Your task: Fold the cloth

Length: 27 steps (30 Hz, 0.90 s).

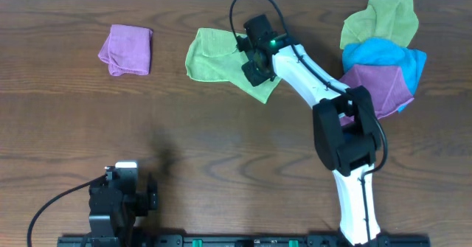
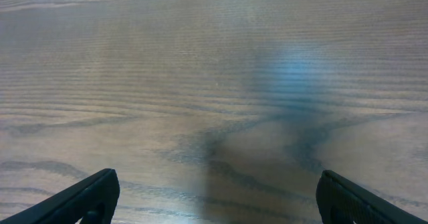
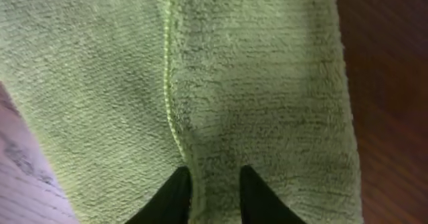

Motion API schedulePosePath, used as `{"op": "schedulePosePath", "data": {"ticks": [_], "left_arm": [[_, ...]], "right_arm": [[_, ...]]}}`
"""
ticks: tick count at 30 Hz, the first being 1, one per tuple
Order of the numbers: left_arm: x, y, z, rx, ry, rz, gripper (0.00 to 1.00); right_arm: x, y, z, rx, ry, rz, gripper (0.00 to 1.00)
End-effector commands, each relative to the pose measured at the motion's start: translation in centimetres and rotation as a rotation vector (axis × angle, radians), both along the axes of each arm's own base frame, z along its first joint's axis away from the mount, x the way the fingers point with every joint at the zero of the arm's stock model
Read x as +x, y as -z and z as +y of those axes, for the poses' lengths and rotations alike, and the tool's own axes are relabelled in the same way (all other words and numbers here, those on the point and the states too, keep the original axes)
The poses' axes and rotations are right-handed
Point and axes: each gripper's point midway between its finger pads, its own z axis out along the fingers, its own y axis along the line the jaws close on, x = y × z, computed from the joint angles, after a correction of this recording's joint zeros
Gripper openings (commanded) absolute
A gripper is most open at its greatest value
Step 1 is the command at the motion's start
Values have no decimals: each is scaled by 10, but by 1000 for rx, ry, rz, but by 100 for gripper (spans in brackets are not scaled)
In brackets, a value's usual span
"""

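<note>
**Right gripper and cloth.** The right gripper is closing on the cloth but has not pinched it yet. Its two dark fingertips stand close together with a ridge of the lime-green pile lying loose between them. A stitched hem runs down the fabric from the far side and ends just left of that ridge. In the right wrist view the cloth fills nearly the whole field. Bare table shows only at the near-left corner and along the right edge.

**Overhead view.** The right gripper sits over the right part of the cloth. The cloth lies on the far half of the table, a little left of centre. It is rumpled rather than flat, with one corner pointing near-right beneath the gripper. The white right arm reaches to it from the near-right edge.

**Surroundings.**
- A folded purple cloth lies well apart to the left.
- At the far right is a heap made up of an olive-green cloth, a blue cloth and a second purple cloth, each touching the next.

**Left arm.** The left arm sits at the near-left edge, well apart from every cloth. The left gripper is spread wide. Its fingers appear at opposite lower corners of the left wrist view, over bare wood.
</note>
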Motion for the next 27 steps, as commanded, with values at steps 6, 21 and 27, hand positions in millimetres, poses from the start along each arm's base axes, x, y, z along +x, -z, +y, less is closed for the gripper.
{"op": "schedulePosePath", "data": {"ticks": [6,21,27], "left_arm": [[-7,10,3,31,2,44,95],[-7,10,3,31,2,44,95],[-7,10,3,31,2,44,95]], "right_arm": [[23,-17,-23,-100,125,-119,1],[111,-81,-137,-264,464,-512,2],[113,-85,-157,-277,500,-517,69]]}}
